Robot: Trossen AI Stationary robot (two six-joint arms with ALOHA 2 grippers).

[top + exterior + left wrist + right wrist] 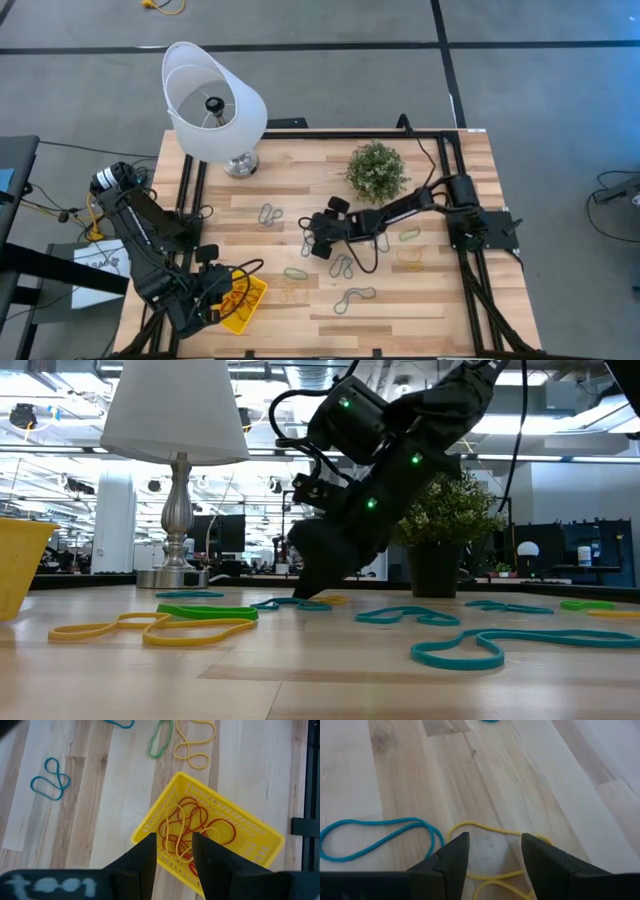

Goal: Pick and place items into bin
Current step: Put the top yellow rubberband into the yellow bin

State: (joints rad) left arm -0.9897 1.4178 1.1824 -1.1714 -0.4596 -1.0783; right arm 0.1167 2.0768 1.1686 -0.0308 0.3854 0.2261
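Pale wood-plank table [440, 300] in an office; both claws spread, empty.

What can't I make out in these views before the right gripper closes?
- Yellow band: the right gripper's fingers hide its near part in the right wrist view.
- Yellow bin: the left gripper partly covers it in the high view.
- Fingertip contact with the table: hidden by the gripper body in the low view.
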